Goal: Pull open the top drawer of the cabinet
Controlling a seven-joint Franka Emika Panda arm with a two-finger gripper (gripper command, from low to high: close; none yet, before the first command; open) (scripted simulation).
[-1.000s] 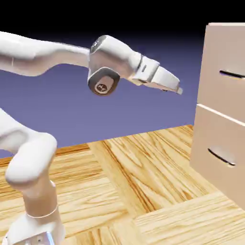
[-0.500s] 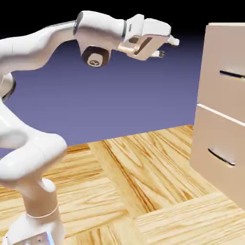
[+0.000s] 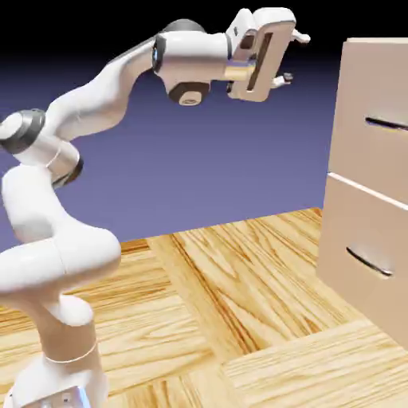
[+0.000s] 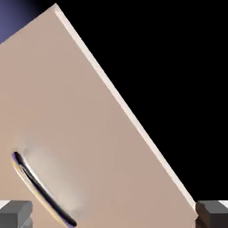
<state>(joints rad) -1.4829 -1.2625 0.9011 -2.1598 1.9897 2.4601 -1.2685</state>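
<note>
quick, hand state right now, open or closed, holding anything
Hand: open, fingers spread wide, holding nothing, in the air short of the cabinet, not touching the top drawer.

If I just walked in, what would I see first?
The big white arm, curling up from the lower left with its gripper held high, fingers apart and holding nothing. Next, the tall beige cabinet on the right, its top drawer shut, a gap away from the gripper. In the hand view the drawer front looks tilted, its dark handle low on the left.
</note>
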